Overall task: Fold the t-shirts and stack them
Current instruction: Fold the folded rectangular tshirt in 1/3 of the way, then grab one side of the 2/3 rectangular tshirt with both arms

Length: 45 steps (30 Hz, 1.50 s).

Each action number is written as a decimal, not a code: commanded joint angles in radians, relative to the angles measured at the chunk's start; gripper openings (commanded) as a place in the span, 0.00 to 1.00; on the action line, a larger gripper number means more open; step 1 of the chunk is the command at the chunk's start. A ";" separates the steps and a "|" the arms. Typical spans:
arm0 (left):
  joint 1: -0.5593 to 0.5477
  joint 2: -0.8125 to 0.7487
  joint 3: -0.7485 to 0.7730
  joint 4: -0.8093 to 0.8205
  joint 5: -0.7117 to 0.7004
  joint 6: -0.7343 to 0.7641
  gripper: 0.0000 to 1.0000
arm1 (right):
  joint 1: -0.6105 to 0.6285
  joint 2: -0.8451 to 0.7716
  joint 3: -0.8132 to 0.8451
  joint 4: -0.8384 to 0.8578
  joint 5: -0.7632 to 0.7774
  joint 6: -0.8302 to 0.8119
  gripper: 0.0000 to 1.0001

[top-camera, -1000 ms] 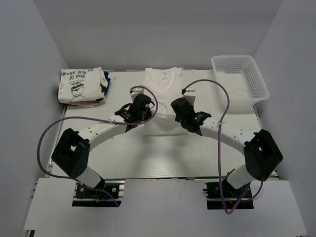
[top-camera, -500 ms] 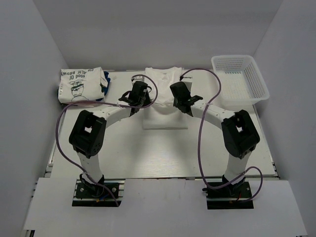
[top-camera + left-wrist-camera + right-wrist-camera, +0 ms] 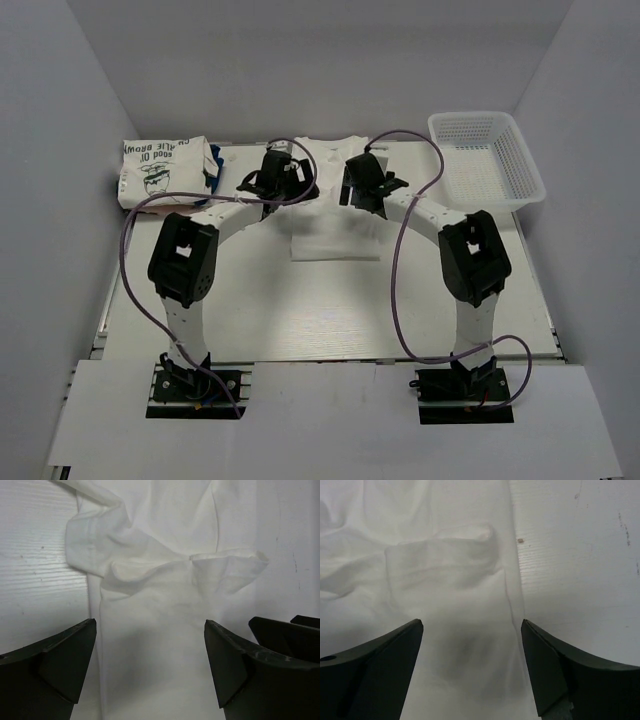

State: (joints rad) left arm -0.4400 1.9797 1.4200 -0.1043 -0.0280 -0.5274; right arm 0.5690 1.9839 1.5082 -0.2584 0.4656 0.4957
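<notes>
Judging by its rumples and soft folds, we take the white t-shirt (image 3: 335, 238) for thin, limp cotton: light, not fragile, and sure to sag and slip out of shape wherever it is not held. It lies at the far middle of the worktop (image 3: 330, 310), collar away from the arm bases, its long sides turned in so that it makes a narrow strip. The left end effector (image 3: 150, 630) hangs over the left side of the shirt's middle with its fingers spread wide and nothing between them. In the left wrist view a sleeve (image 3: 87, 542) lies bunched at the shirt's edge. The right end effector (image 3: 472, 625) hangs over the other side, likewise wide and empty, near the shirt's right edge. We would pinch through all layers at the two collar-end corners, one per arm, where the doubled cloth is thickest, and move both at one pace so that the strip folds flat instead of twisting. No print or label shows on this shirt. At the far left corner lies a folded t-shirt (image 3: 160, 175) with a black line drawing of a face. Its lettering stands upside down to the overhead camera. We read "BROWN" in one line and what looks like "GOOD OL" in the other, the rest lost in the fold. A white mesh basket (image 3: 487, 160) at the far right bears no writing that we can see.
</notes>
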 commanded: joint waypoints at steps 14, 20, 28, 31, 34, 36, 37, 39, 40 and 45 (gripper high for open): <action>-0.026 -0.300 -0.457 0.006 0.122 -0.094 0.98 | -0.041 -0.442 -0.582 0.146 -0.195 0.059 0.88; -0.036 -0.233 -0.472 0.012 0.144 -0.117 0.72 | -0.069 -0.399 -0.591 0.156 -0.271 0.078 0.79; -0.045 -0.167 -0.472 0.012 0.158 -0.138 0.29 | -0.086 -0.349 -0.623 0.205 -0.363 0.110 0.64; -0.055 -0.176 -0.509 0.012 0.158 -0.138 0.18 | -0.090 -0.339 -0.638 0.208 -0.381 0.126 0.55; -0.065 -0.200 -0.545 0.012 0.148 -0.148 0.09 | -0.089 -0.330 -0.667 0.212 -0.380 0.144 0.44; -0.065 -0.228 -0.559 0.012 0.148 -0.148 0.03 | -0.093 -0.329 -0.694 0.231 -0.378 0.144 0.31; -0.074 -0.228 -0.559 0.012 0.161 -0.148 0.00 | -0.095 -0.335 -0.697 0.240 -0.387 0.144 0.11; -0.083 -0.251 -0.559 0.012 0.177 -0.128 0.00 | -0.093 -0.349 -0.715 0.246 -0.393 0.144 0.00; -0.083 -0.283 -0.559 -0.018 0.209 -0.128 0.00 | -0.093 -0.381 -0.723 0.239 -0.397 0.144 0.00; -0.155 -0.473 -0.612 -0.049 0.328 -0.091 0.00 | -0.077 -0.701 -0.819 0.116 -0.396 0.133 0.00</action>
State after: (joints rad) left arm -0.5518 1.6588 0.8261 -0.0856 0.1848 -0.6529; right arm 0.4812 1.4643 0.7151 -0.0750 0.0780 0.6296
